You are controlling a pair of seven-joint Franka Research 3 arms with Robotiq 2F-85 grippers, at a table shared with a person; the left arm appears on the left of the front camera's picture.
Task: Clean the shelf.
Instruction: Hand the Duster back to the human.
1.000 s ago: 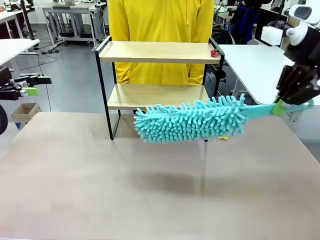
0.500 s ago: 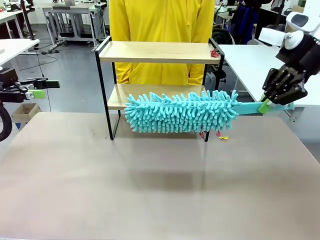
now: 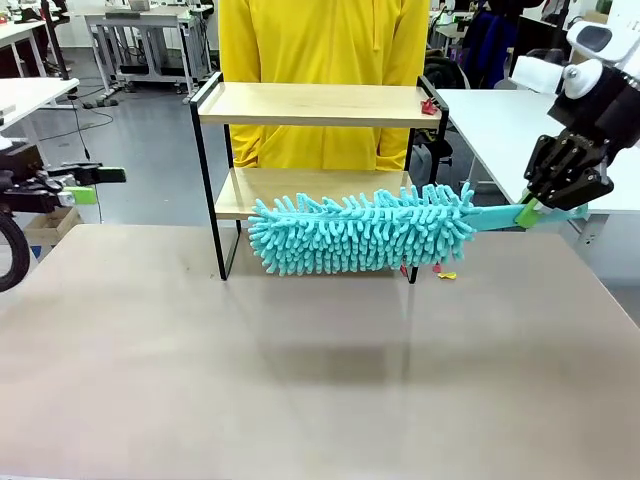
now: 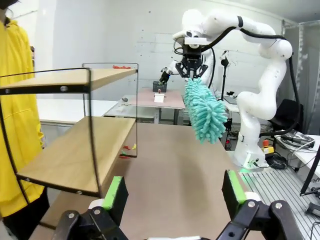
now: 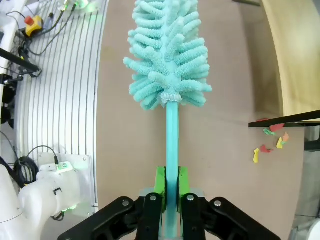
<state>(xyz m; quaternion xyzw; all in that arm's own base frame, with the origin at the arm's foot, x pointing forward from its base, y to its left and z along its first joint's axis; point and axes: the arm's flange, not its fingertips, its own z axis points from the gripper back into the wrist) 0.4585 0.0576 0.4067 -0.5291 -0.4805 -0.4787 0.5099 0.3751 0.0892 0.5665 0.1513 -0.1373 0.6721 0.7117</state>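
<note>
While my right claw (image 3: 541, 209) stays clamped on the thin plastic handle of the fluffy teal duster (image 3: 360, 231), its long head lies crosswise before the shelf (image 3: 314, 104), a wood-and-black-wire rack across the tabletop (image 3: 300, 370). My left claw (image 4: 172, 192) hangs apart, farther off.

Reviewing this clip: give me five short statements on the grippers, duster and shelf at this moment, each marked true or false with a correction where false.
1. The right gripper is shut on the duster's handle. True.
2. The left gripper holds a cloth. False: its fingers stand open, with nothing between them.
3. The duster is turquoise and fluffy. True.
4. The duster head lies on the shelf's top board. False: it is at the level of the lower board, in front of it.
5. Small coloured scraps lie on the table by a shelf leg. True.
</note>
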